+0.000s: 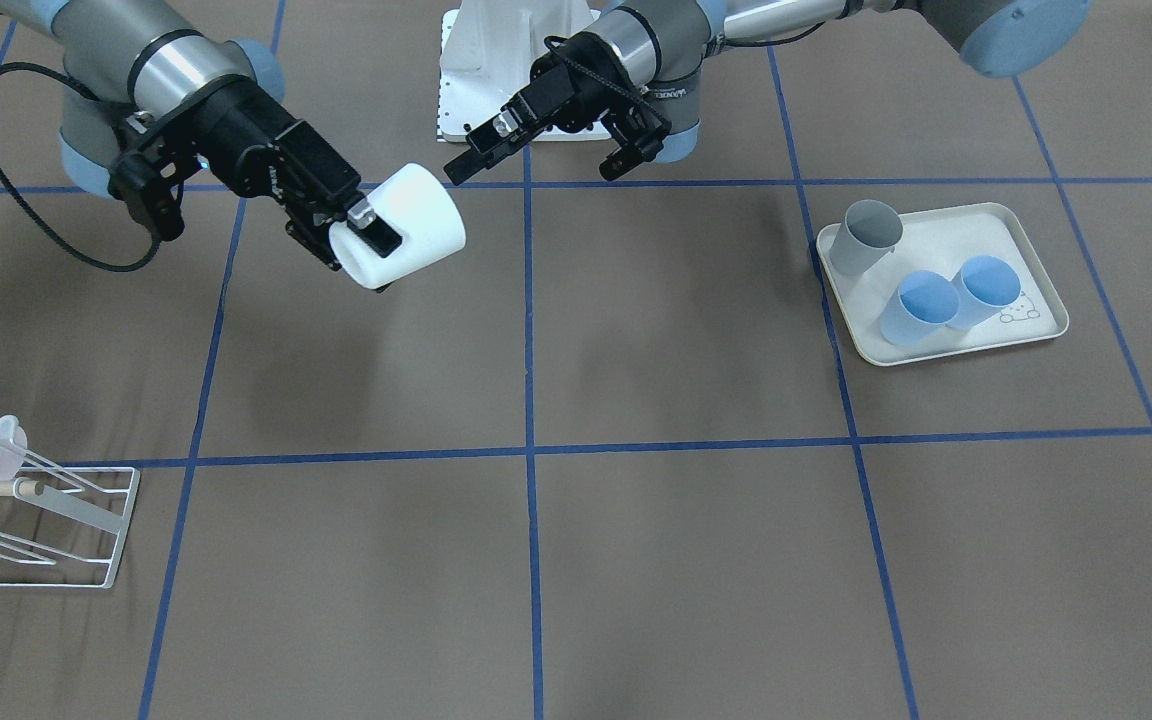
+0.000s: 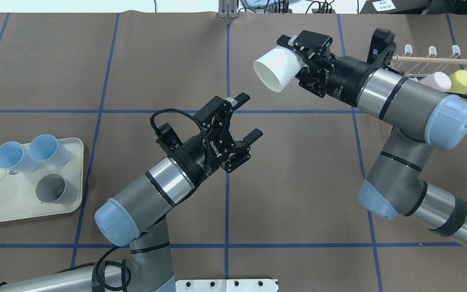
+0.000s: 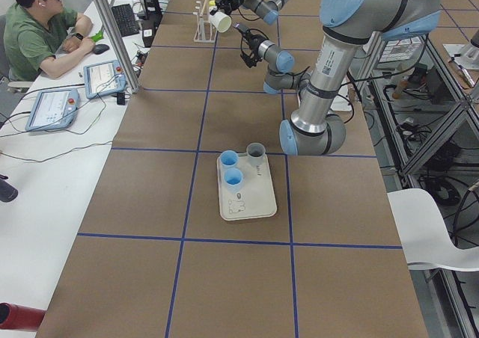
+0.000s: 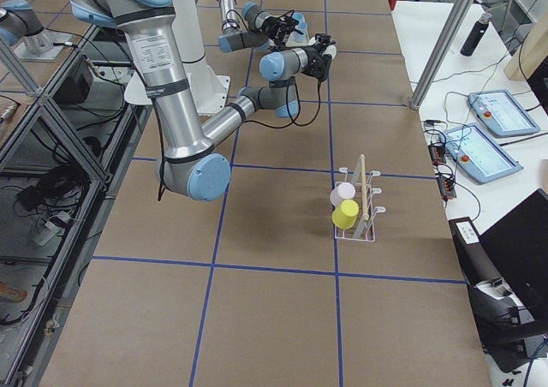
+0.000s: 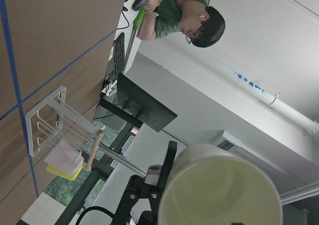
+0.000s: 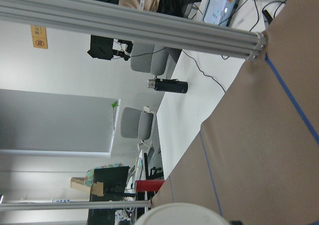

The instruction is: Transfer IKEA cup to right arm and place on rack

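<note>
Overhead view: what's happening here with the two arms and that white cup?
The right gripper is shut on the white plastic cup, holding it on its side in the air, mouth toward the open, empty left gripper. The handover looks done; placing is not. The white wire rack with a wooden dowel already carries a pink cup and a yellow cup.

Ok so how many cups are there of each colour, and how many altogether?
White cup: 1
Blue cups: 2
Grey cup: 1
Pink cup: 1
Yellow cup: 1
Total: 6 cups
</note>
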